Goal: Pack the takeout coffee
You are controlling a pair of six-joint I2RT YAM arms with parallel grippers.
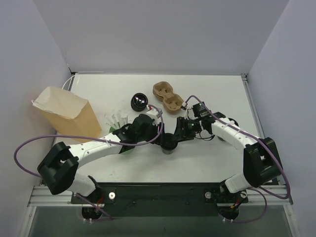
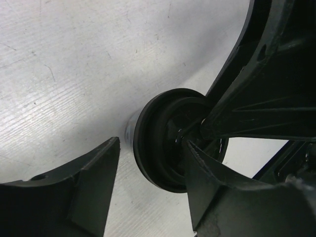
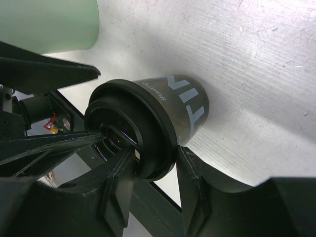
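The takeout coffee [image 1: 169, 144], a short black cup with a black lid and pale lettering [image 3: 190, 101], stands on the white table between my two grippers. My right gripper [image 3: 155, 150] pinches the lid's rim, one finger on the lid's top and the other against its outer edge. My left gripper [image 2: 152, 143] is open at the same lid [image 2: 148, 123]. One of its fingers [image 2: 202, 173] lies over the lid's top, while the other [image 2: 96, 182] stands clear of the cup's side. In the top view both grippers meet over the cup, left [image 1: 159, 138] and right [image 1: 177, 136].
A brown paper bag [image 1: 66, 113] stands at the left. The green cup [image 3: 49, 22] with white straws [image 1: 116, 118] sits under the left arm. A lidless black cup [image 1: 139, 102] and a brown cup carrier [image 1: 168, 96] lie further back.
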